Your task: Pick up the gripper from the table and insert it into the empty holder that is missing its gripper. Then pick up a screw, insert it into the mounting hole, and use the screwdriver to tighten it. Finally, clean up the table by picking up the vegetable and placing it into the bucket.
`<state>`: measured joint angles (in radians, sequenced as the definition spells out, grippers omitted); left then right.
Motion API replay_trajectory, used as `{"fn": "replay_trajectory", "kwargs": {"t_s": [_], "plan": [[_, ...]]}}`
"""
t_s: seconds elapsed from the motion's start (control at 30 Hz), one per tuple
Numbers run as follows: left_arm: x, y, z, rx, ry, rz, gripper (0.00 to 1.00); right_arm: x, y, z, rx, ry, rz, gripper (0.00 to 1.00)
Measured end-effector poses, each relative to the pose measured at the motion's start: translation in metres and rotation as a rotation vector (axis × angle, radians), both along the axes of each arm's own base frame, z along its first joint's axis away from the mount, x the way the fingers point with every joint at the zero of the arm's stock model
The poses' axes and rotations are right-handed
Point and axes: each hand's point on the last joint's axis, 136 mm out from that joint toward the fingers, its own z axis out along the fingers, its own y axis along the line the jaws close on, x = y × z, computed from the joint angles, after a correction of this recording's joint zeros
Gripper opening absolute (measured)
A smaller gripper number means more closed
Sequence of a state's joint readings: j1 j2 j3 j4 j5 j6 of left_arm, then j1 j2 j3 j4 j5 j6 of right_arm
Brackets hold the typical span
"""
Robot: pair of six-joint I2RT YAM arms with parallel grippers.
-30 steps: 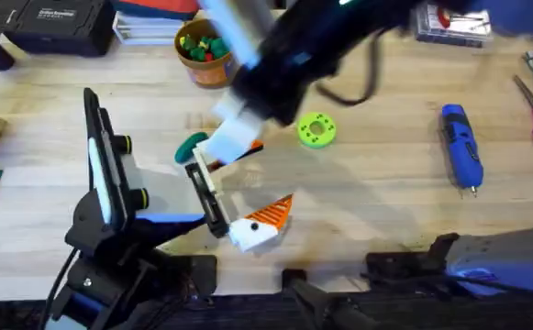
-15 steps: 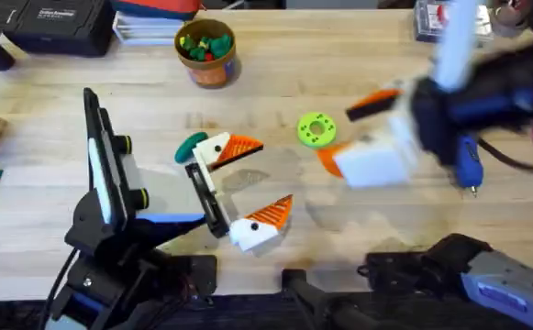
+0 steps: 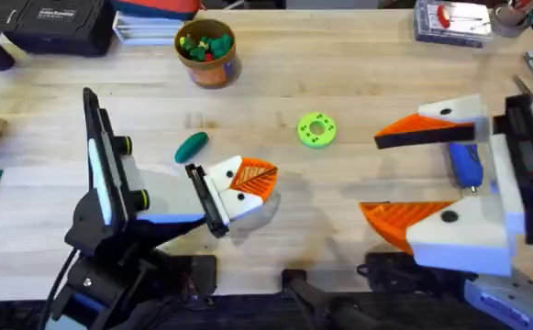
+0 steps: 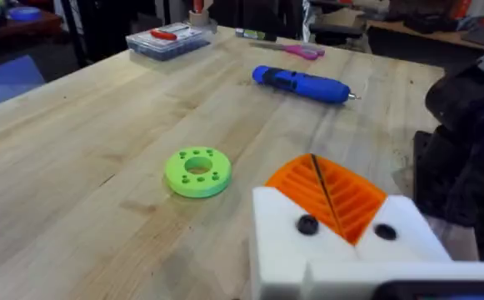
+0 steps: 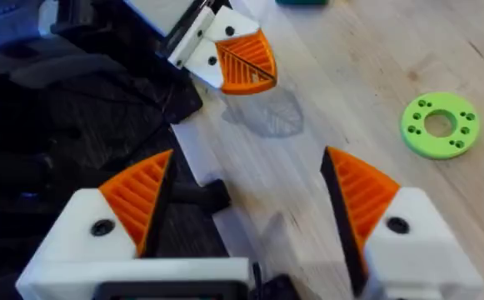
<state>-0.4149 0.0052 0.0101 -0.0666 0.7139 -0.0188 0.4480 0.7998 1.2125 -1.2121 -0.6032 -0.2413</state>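
Cream-white and orange, the left gripper (image 3: 248,181) had its two ribbed tips pressed together on the wooden table (image 3: 358,73), below-left of the bright green round disc with holes (image 3: 316,130). The small dark green toy vegetable (image 3: 191,145) lay left of that disc; the round orange-brown bucket (image 3: 207,50) stood above-left. The blue pen-shaped screwdriver (image 3: 464,163) lay right of the disc, partly hidden from above by the right gripper.

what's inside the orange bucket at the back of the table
The bucket holds small toy pieces in green, yellow and red, piled near the rim. Whatever lies beneath that top layer is covered, so the bottom cannot be seen.
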Motion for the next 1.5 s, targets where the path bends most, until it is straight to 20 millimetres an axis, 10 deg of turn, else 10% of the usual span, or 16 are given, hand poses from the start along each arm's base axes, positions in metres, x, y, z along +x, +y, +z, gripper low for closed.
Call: {"fn": "replay_trajectory", "kwargs": {"t_s": [0.43,0.77,1.0,1.5], "plan": [[0.000,0.000,0.000,0.000,0.000,0.000,0.012,0.049,-0.027,-0.030,-0.190,0.024,-0.206,0.994],[0.000,0.000,0.000,0.000,0.000,0.000,0.012,0.142,-0.162,-0.089,-0.477,0.191,-0.737,0.994],[0.000,0.000,0.000,0.000,0.000,0.000,0.012,0.153,-0.254,-0.137,-0.553,0.383,-0.921,0.993],[0.000,0.000,0.000,0.000,0.000,0.000,0.012,0.174,-0.316,-0.204,-0.610,0.448,-0.875,0.994]]}}
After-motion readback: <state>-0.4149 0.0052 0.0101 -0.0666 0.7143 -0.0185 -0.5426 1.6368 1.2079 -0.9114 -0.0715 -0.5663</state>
